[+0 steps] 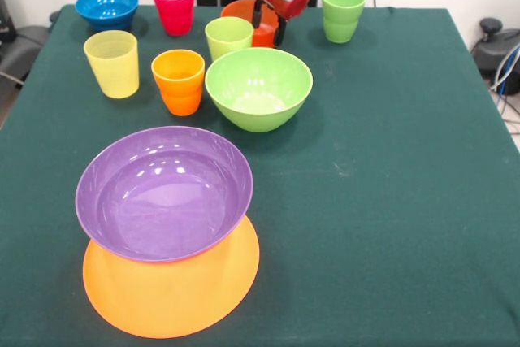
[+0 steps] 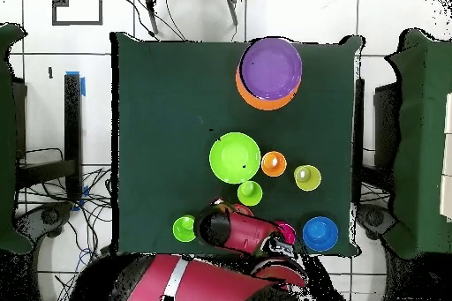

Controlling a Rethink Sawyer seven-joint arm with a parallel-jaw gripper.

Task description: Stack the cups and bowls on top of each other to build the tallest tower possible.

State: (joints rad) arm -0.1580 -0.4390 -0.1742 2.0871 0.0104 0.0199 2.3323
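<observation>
- Hovering over the small orange-red bowl at the far side of the table, the Sawyer arm's gripper hangs with its dark fingers pointing down, one either side of the bowl's rim, parted and holding nothing that can be seen.
- Nearest the gripper, just in front of it, stands a lime green cup; a darker green cup is off to one side of it, a red cup and a small blue bowl to the other.
- Further out in front are an orange cup, a yellow cup and the medium lime green bowl, all upright and apart, probably laid out loose for picking one at a time.
- Farthest from the gripper, the wide purple bowl sits on the very large orange plate, which looks flat; the widest piece serves as the base, so the tower is judged barely begun.
- The overhead view shows the red arm reaching only a little way over the table's edge, its wrist pointing straight down.
</observation>
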